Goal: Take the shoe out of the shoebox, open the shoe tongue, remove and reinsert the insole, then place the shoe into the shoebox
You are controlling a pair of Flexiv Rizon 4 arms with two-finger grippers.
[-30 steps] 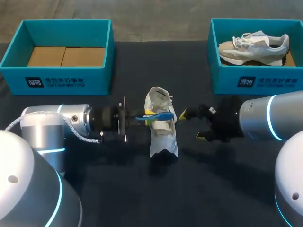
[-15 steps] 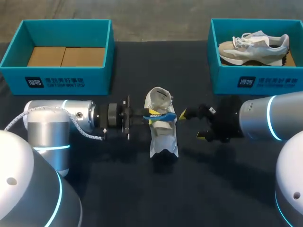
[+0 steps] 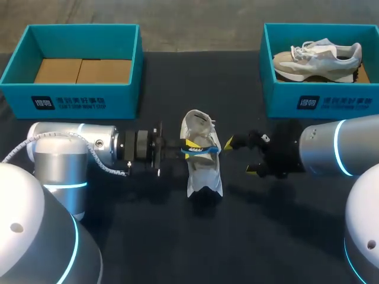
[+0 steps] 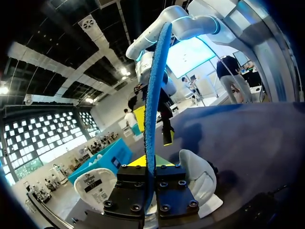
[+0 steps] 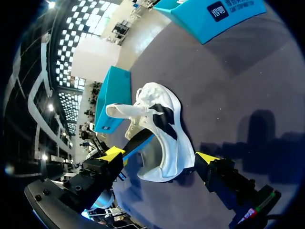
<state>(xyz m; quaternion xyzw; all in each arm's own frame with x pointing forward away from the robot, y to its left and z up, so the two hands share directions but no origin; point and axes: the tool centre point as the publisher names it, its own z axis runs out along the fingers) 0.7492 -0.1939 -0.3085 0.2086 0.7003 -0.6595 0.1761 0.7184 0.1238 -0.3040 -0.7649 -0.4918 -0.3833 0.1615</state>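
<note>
My left gripper (image 3: 185, 148) clamps the insole (image 3: 203, 150), my right gripper (image 3: 240, 157) is open, so the unheld shoe (image 3: 205, 174) may tip.

Left arm (image 3: 71, 151), in from nine o'clock: fat brushed-silver cylinders, a glowing cyan ring round the joint, and a white coiled cable (image 3: 105, 170) looping down to a black, disc-stacked wrist. Up close, the left gripper (image 4: 150, 164) shows two black finger blocks studded with round screw heads, with yellow tips beyond. Right arm (image 3: 334, 148), from three o'clock: same silver shell, same cyan band, and a black right gripper (image 3: 240, 157) with bright yellow wedge tips.
</note>
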